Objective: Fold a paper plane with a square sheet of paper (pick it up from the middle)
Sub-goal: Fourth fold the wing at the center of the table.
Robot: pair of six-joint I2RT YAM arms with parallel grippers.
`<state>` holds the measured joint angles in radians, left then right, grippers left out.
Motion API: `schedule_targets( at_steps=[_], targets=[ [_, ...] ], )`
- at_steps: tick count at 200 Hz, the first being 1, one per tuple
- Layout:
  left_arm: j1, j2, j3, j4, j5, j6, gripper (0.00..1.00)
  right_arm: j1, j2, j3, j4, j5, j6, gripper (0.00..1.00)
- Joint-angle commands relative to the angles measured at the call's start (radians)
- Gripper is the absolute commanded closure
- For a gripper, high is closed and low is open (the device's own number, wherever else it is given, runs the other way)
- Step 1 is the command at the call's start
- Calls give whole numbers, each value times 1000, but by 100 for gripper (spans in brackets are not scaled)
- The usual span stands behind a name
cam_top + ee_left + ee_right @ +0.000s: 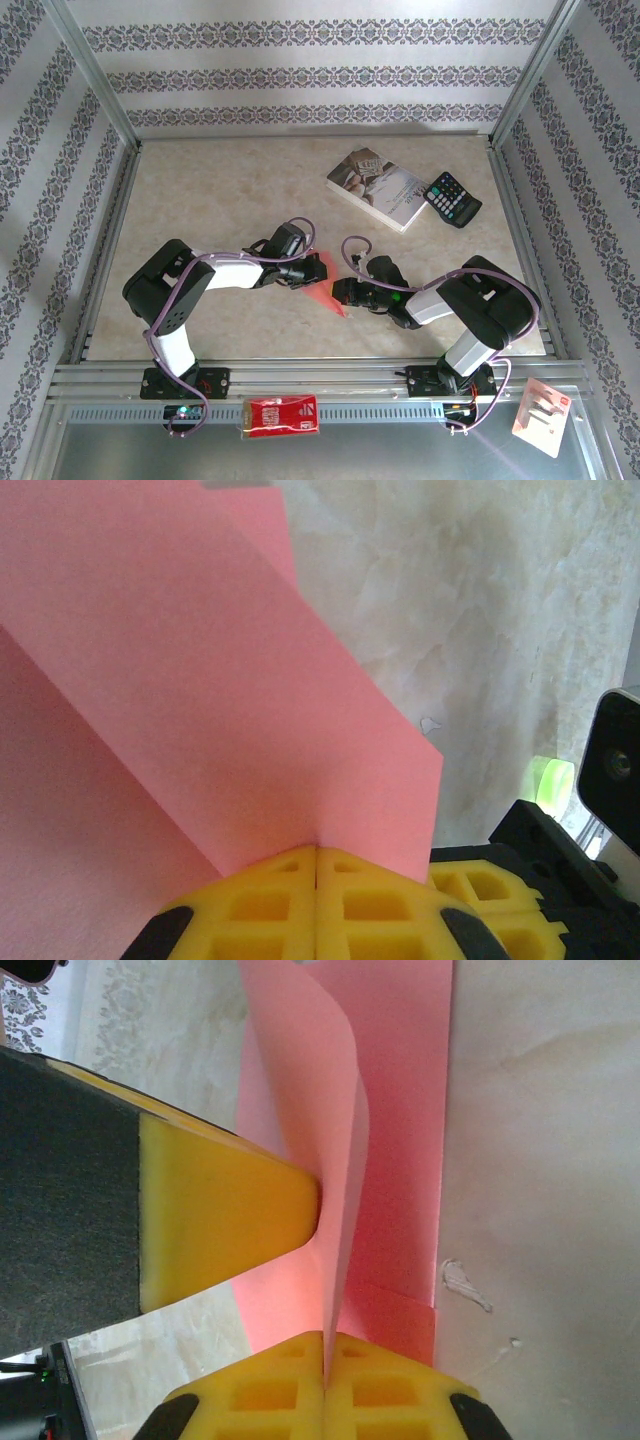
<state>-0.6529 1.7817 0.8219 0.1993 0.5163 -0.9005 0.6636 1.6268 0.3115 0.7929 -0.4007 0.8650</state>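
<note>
The square sheet of paper [326, 292] is folded into a slim pink-red paper plane shape with an upright ridge and flat flaps, near the table's front middle. My left gripper [308, 272] is shut and presses on it from the left; in the left wrist view the yellow jaws [316, 852] press against the face of the paper [200, 680]. My right gripper [345, 292] is shut on it from the right, and its jaws [326, 1345] clamp the thin ridge of the paper [400, 1160]. One yellow left finger [220, 1210] presses the ridge's side. The two grippers sit close together.
A paperback book [378, 187] and a black calculator [452, 198] lie at the back right of the beige table [220, 200]. A small red packet [282, 415] and a white packet [545, 415] rest on the front rail. Patterned walls enclose the table.
</note>
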Motion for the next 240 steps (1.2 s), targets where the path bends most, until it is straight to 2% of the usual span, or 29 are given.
schedule_targets(
  at_steps=[1, 240],
  targets=[
    [9, 22, 9, 21, 1, 28, 95, 0, 17, -16, -16, 33, 7, 96],
    [60, 55, -53, 6, -36, 53, 97, 4, -11, 0, -81, 37, 8, 92]
  ],
)
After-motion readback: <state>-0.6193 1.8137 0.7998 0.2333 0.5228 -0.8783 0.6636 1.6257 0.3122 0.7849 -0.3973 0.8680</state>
